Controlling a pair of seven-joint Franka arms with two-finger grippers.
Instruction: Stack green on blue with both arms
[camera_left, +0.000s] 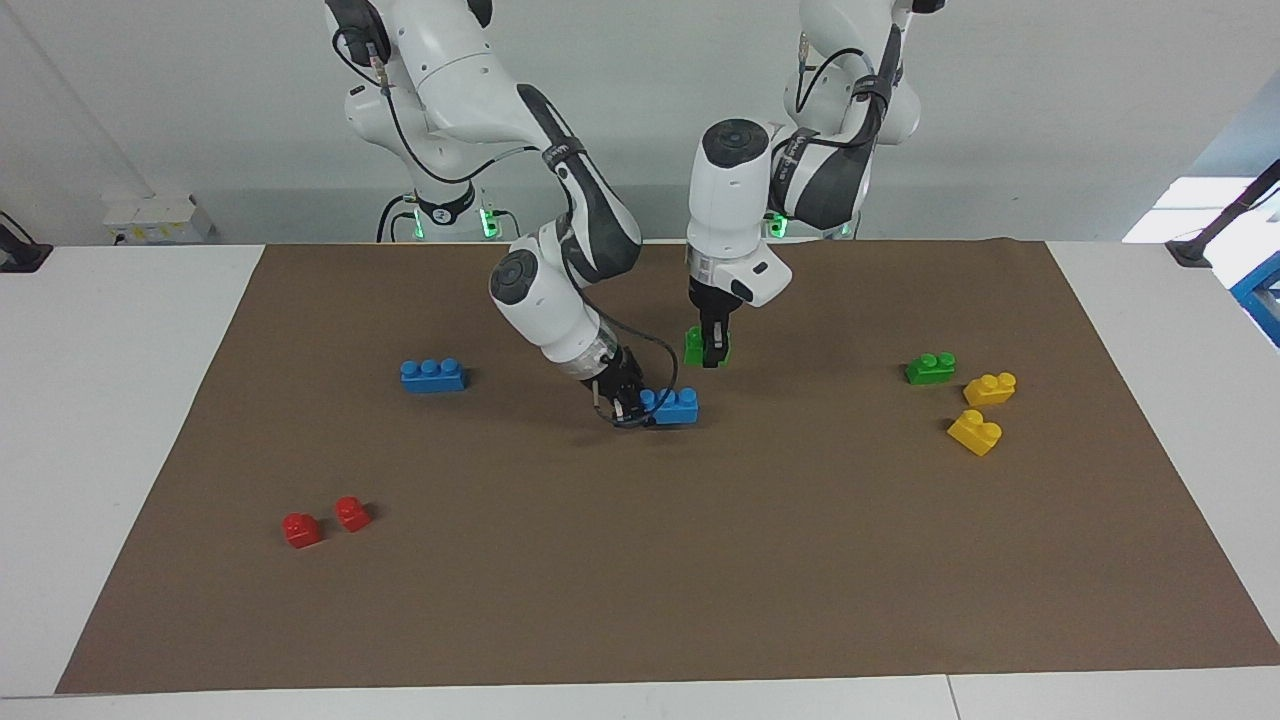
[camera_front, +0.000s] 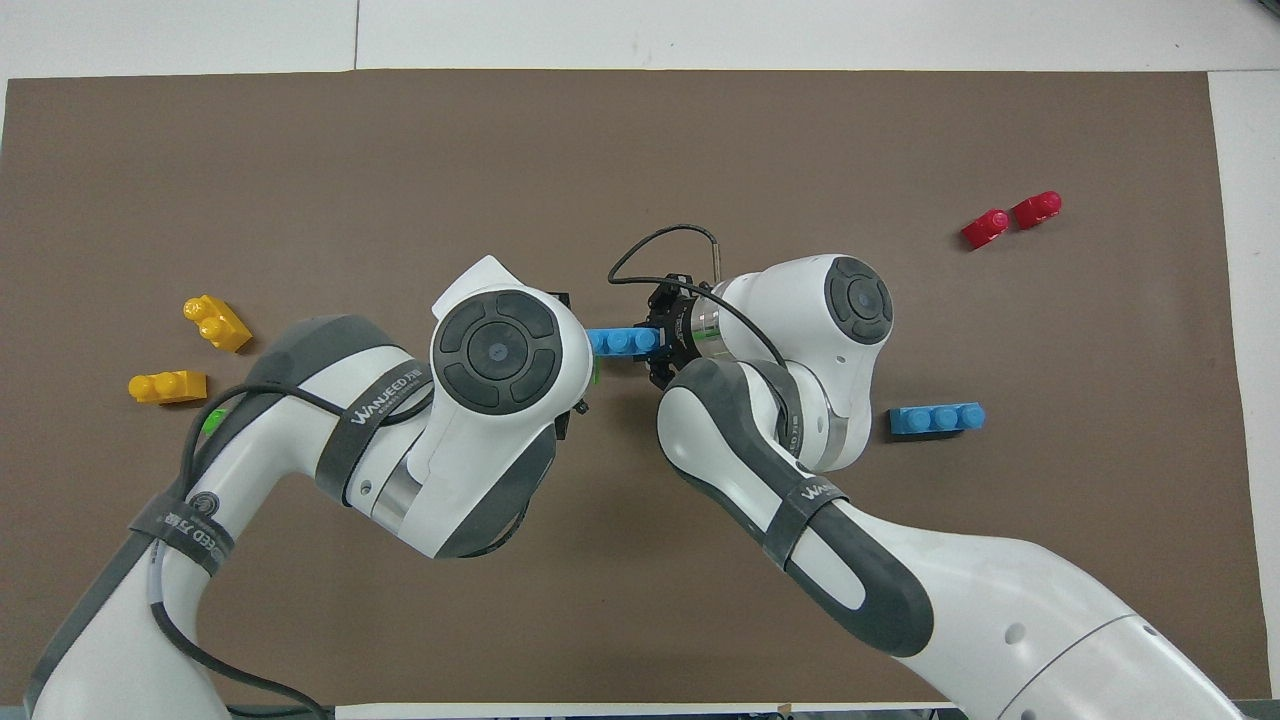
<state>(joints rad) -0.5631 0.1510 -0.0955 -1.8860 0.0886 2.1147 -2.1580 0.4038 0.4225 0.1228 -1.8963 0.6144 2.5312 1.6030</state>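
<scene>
Green brick (camera_left: 693, 346) needs to land square on the blue brick (camera_left: 677, 404), so the step in hand is basically lining the two up mid-desk.

Biggest stuff first: the brown mat (camera_left: 640, 600) covers most of the desk, and both arms are reaching into the middle of it. The right arm (camera_left: 560, 300) comes in low and slanted, while the left arm (camera_left: 745, 190) points almost straight down.

To do this well, I'd say the right arm should keep the blue one level and dead steady, studs up, while the left arm brings the green one directly over the free end, away from the jaws. Then press straight down, no sideways shove, or the studs won't seat. From the look of it the green brick sits a touch higher than the blue one and isn't touching it yet.

Now the jaws. The right gripper (camera_left: 628, 402) has its jaws clamped on the end of the blue brick nearest the right arm, just above the mat or resting on it, can't tell which. The left gripper (camera_left: 712, 352) has its jaws clamped on the green brick, up in the air next to the blue one.
</scene>
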